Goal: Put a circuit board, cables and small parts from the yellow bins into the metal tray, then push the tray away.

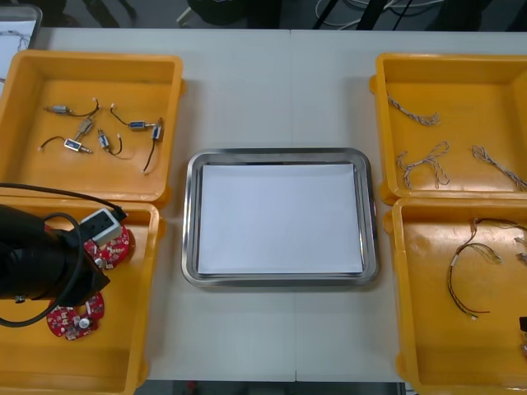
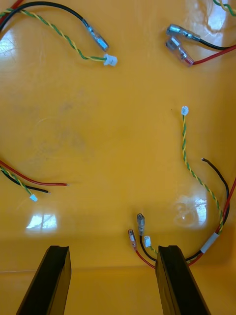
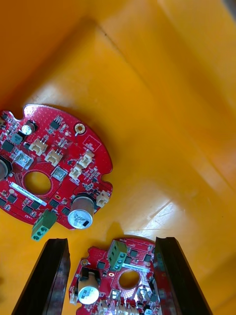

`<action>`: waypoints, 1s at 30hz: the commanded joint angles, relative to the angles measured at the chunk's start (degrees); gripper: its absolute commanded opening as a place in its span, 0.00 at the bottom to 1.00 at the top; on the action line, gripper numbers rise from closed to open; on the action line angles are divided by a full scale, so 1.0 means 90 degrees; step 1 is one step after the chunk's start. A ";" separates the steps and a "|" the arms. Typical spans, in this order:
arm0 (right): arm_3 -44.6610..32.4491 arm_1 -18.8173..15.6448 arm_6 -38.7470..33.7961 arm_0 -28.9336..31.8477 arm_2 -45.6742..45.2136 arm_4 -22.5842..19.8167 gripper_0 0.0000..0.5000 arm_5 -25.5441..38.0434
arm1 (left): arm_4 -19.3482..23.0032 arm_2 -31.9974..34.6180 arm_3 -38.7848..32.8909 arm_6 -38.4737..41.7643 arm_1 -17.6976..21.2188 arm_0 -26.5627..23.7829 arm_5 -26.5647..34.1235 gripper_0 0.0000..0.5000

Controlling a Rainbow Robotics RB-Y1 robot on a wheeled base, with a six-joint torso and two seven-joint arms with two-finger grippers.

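Two round red circuit boards lie in the near-left yellow bin [image 1: 136, 329]. One board [image 3: 115, 280] sits low between the open fingers of my left gripper [image 3: 112, 241], which hovers just above it without touching. The other board [image 3: 51, 167] lies beyond the fingers. From the front, my left arm [image 1: 41, 263] covers part of one board [image 1: 117, 247]; the second board [image 1: 76, 317] lies nearer. My right gripper [image 2: 112, 248] stands open over the near-right bin's floor [image 2: 113, 123], with red and yellow cables [image 2: 194, 167] around it. The metal tray [image 1: 280, 156], white inside, rests at the centre.
Several small metal parts [image 1: 103, 132] are in the far-left bin [image 1: 25, 90]. Twisted blue and white cables [image 1: 424, 160] lie in the far-right bin [image 1: 461, 66]. The near-right bin [image 1: 412, 329] holds cables [image 1: 469, 271]. Bare table shows beyond and before the tray.
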 commanded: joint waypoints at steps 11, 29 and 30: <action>0.0568 -0.0173 0.1247 0.0179 0.0220 -0.0197 1.00 -0.0642 | -0.0226 -0.0384 0.0196 -0.0750 0.0269 0.0166 -0.0277 1.00; 0.1163 -0.0182 0.1384 0.0179 0.0571 -0.0207 1.00 -0.1081 | -0.0587 -0.0404 0.0274 -0.0672 0.0269 0.0508 -0.0394 1.00; 0.1212 -0.0182 0.1384 0.0179 0.0591 -0.0197 1.00 -0.1130 | -0.0587 -0.0394 0.0284 -0.0662 0.0269 0.0518 -0.0394 1.00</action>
